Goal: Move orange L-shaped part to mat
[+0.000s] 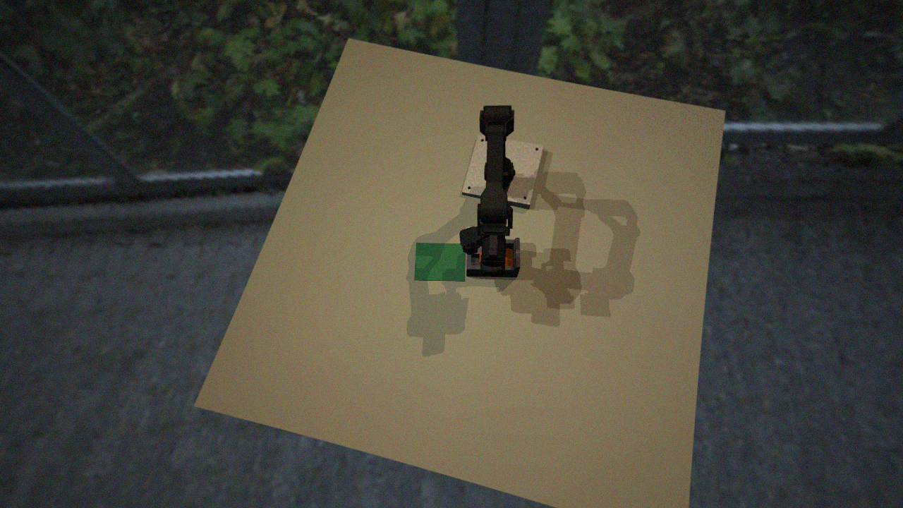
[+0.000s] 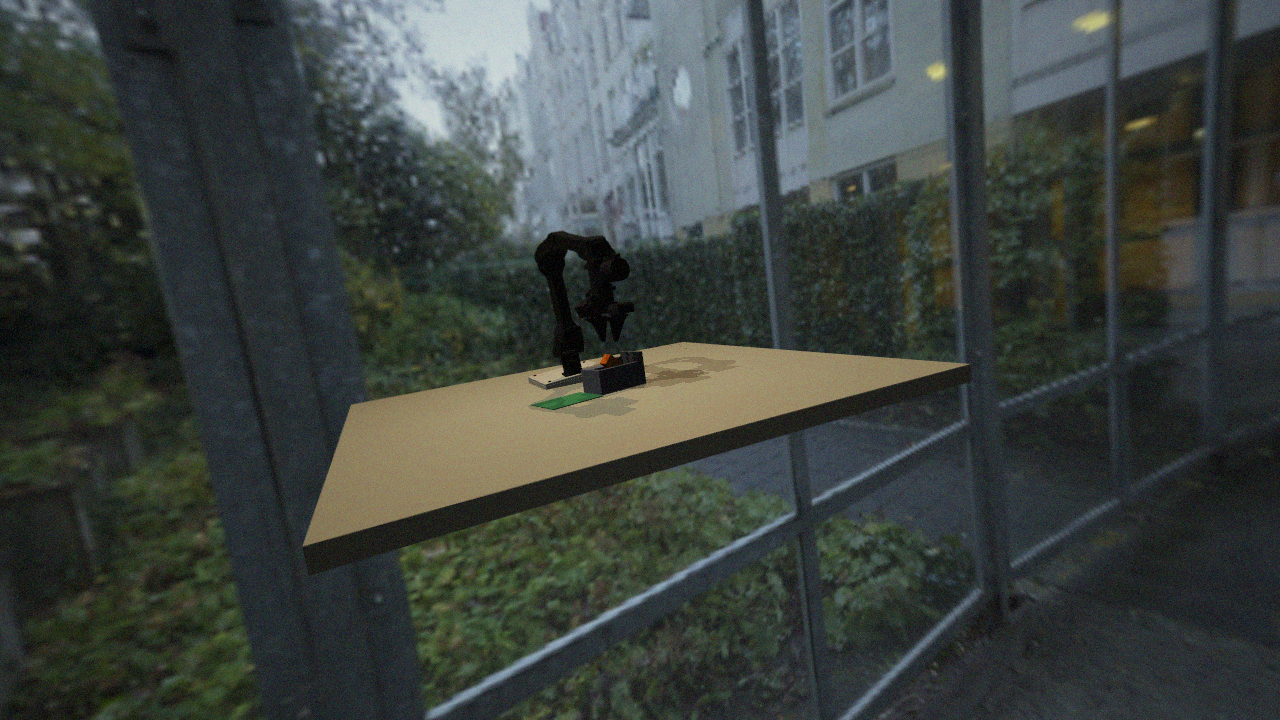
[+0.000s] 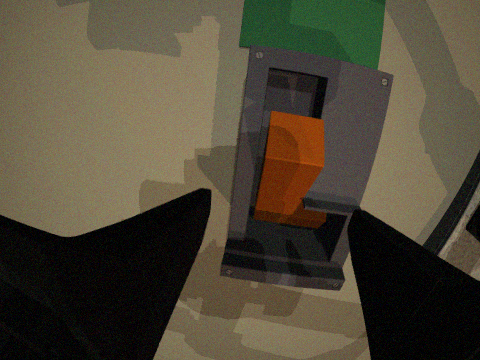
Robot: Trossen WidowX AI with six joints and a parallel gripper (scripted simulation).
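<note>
The orange part (image 1: 509, 257) (image 2: 607, 360) (image 3: 293, 187) is tilted in the pocket of the grey tray (image 1: 492, 273) (image 2: 614, 376) (image 3: 352, 135). Its straight end, towards the mat, stands up above the tray top. Its L-shaped end is low in the deep part of the pocket. The green mat (image 1: 439, 261) (image 2: 563, 401) (image 3: 310, 35) lies against the tray's end with nothing on it. My gripper (image 2: 609, 340) (image 3: 283, 211) is open and empty, pointing down above the tray, its fingers on either side of the part in the wrist view. In the top view the arm hides the fingertips and much of the part.
The arm's pale base plate (image 1: 530, 165) (image 2: 542, 380) stands on the table (image 1: 353, 353) (image 2: 465, 447) behind the tray. A raised wall (image 3: 285, 267) crosses the tray's end farthest from the mat. Arm shadows fall across the mat and table.
</note>
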